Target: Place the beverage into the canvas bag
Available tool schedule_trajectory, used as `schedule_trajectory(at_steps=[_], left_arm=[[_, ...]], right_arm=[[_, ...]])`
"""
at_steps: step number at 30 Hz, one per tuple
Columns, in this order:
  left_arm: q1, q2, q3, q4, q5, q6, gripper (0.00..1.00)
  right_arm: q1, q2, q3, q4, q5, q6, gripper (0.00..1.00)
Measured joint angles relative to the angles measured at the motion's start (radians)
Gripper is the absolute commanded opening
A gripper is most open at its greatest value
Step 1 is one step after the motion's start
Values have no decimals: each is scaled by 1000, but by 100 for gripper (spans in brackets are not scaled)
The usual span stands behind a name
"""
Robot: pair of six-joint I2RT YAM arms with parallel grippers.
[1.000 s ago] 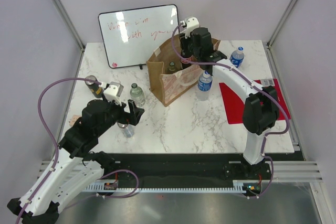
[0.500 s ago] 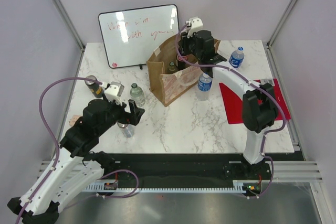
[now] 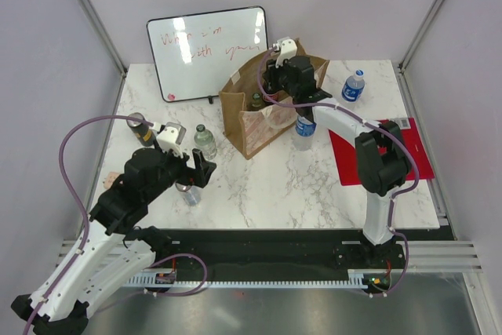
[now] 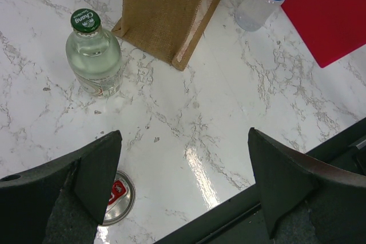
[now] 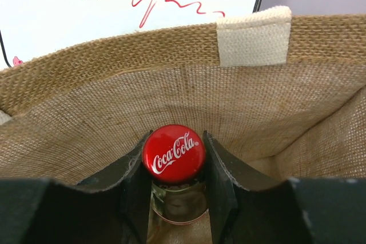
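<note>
The tan canvas bag (image 3: 243, 119) stands at the table's middle back; its weave fills the right wrist view (image 5: 103, 101) and its corner shows in the left wrist view (image 4: 163, 10). My right gripper (image 3: 272, 84) is over the bag's mouth. In its wrist view the right gripper (image 5: 174, 161) is shut on a glass Coca-Cola bottle with a red cap (image 5: 174, 150), held upright inside the bag. Another bottle's top (image 3: 256, 100) shows in the bag. My left gripper (image 3: 200, 169) is open and empty above the marble (image 4: 183, 181).
A green-capped glass bottle (image 3: 205, 140) (image 4: 93, 52) and a can (image 3: 188, 192) (image 4: 117, 197) stand near the left gripper. A dark can (image 3: 139, 127) stands far left. Blue-labelled water bottles (image 3: 306, 127) (image 3: 354, 85) and a red mat (image 3: 345, 161) lie right of the bag. A whiteboard (image 3: 208, 52) leans behind.
My right gripper has moved down at the bag's opening with the bottle in it. The left arm has not moved.
</note>
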Motion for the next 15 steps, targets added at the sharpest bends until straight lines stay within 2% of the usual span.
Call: schedule_trajectory(at_steps=[3, 5, 6, 9, 10, 15], left_arm=[[0, 2, 0, 0, 0, 0, 98], [0, 3, 0, 0, 0, 0, 98], [0, 4, 0, 0, 0, 0, 98], [0, 5, 0, 0, 1, 0, 98], [0, 6, 0, 0, 1, 0, 98], [0, 8, 0, 0, 2, 0, 98]], right_arm=[[3, 0, -4, 11, 0, -6, 0], [5, 2, -5, 13, 0, -11, 5], [6, 2, -5, 13, 0, -13, 16], [10, 3, -5, 13, 0, -24, 26], [13, 3, -5, 13, 1, -29, 35], [22, 3, -3, 5, 10, -44, 49]])
